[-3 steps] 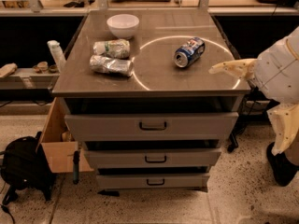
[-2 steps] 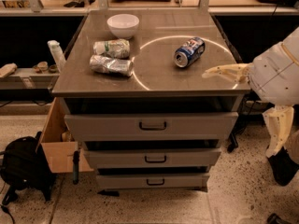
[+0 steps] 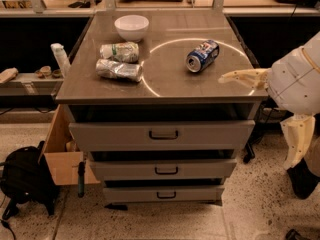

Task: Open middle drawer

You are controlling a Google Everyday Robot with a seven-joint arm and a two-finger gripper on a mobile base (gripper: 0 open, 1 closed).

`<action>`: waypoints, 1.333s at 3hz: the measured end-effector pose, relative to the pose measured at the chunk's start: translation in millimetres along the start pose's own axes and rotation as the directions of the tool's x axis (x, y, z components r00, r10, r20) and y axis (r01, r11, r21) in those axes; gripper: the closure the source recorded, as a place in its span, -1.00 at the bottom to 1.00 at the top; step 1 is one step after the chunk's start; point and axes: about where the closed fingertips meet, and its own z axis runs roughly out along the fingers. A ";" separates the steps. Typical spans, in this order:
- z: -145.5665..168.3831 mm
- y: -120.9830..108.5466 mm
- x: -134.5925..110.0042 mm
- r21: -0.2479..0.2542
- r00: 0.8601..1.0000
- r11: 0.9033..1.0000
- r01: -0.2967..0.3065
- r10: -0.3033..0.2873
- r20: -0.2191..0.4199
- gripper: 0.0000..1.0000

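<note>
Middle drawer point(image 3: 200, 168): wide light-grey metal drawer, dark bar handle, second of three in the cabinet front
Gripper point(image 3: 232, 77): cream robot gripper over the brown countertop point(image 3: 165, 84) right edge, near a blue drink can point(image 3: 202, 55), well above the drawer
Gripper state: open

Gripper point(image 3: 229, 77) hovers over tabletop point(image 3: 170, 81) rt edge nr blue can point(image 3: 202, 55), well above middle drawer point(image 3: 205, 169).

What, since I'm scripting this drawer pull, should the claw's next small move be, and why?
Probably bring the pale claw down and round to the cabinet's front, toward the small dark bar handle of the wide light-grey middle drawer. The claw hovers at the right edge of the grey cabinet top, well above that handle.
</note>
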 end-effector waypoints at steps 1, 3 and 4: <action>11.2 3.7 7.8 -0.001 0.998 0.998 -0.058 0.058 -0.021 -1.00; 45.6 11.3 31.4 -0.011 0.989 0.989 -0.146 0.146 -0.030 -1.00; 65.5 14.4 44.4 -0.022 0.984 0.983 -0.180 0.179 -0.020 -1.00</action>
